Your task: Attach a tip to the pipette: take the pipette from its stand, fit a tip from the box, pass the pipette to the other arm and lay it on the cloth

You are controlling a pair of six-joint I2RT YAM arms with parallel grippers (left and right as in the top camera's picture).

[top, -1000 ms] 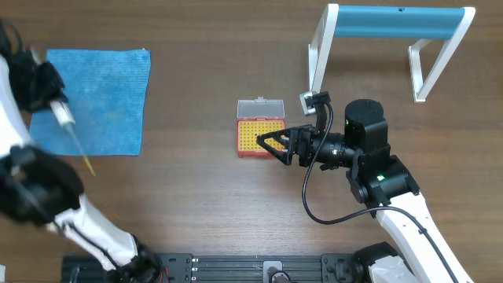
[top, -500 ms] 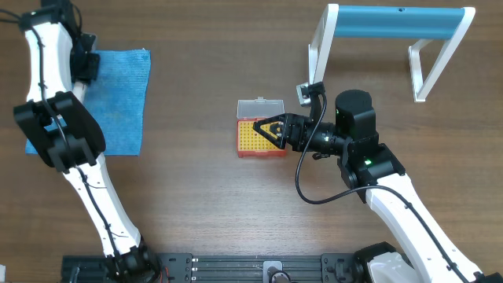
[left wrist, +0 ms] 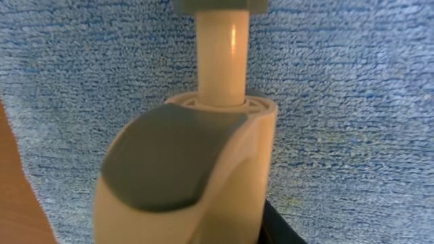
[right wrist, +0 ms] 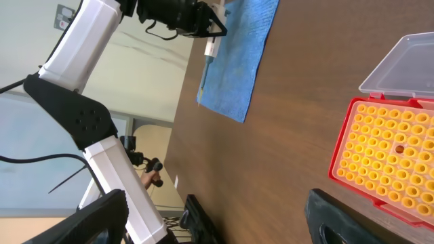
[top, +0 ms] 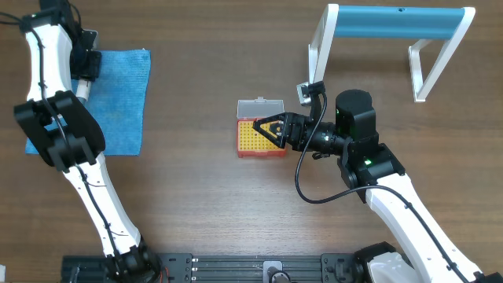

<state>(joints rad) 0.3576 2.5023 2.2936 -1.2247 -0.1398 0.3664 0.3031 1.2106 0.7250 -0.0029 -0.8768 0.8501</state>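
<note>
Left gripper (top: 82,64) holds the pipette (left wrist: 203,163), with the cloth (top: 122,94) beneath the claw. Judgement for the step in hand: lower the pipette flat before letting go (a tip-first landing risks bending it). The left wrist view gives the pipette body close against the weave, while the right wrist view gives it side-on, hanging below that claw. Right gripper (top: 266,130) is spread wide, with the tip box (top: 250,143) just ahead of it.

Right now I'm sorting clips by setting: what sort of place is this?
Probably a lab-style robot bench: a pipette over a blue cloth, an open box of yellow tips, a blue-topped stand on a wooden table.
</note>
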